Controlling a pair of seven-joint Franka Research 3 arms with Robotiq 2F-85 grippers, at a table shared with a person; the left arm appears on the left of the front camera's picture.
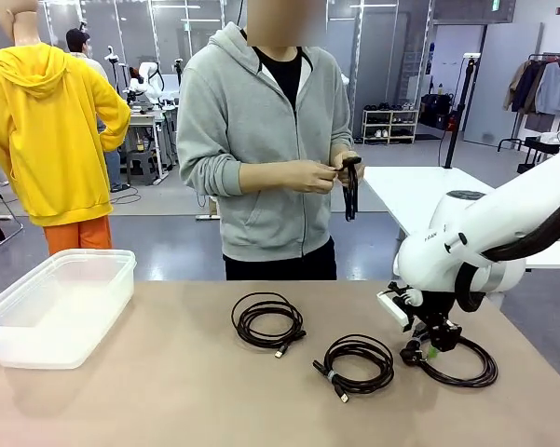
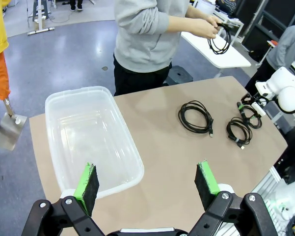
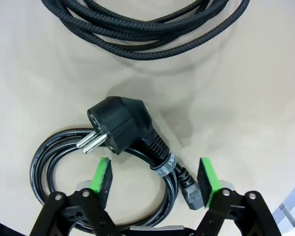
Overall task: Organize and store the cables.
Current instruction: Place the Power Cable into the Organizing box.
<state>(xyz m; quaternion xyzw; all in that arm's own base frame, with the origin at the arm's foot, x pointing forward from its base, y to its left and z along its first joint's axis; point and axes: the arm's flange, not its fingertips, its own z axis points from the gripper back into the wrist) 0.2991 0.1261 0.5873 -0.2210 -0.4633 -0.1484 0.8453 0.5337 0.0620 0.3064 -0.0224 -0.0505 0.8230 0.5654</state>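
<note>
Four cables: left coil (image 1: 266, 321), middle coil (image 1: 357, 363) and right coil (image 1: 461, 365) lie on the table (image 1: 168, 391); a fourth cable (image 1: 351, 191) hangs from the person's hands (image 1: 307, 175). The right gripper (image 3: 154, 167) stands spread astride the right coil beside its plug (image 3: 118, 123), not clamped. The left gripper (image 2: 146, 172) gapes wide and empty high up, pointing forward toward the table.

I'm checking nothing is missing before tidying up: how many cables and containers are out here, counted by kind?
Coiled cables on the table: 3
Cable held by the person: 1
Clear plastic bin: 1
Total: 5
</note>
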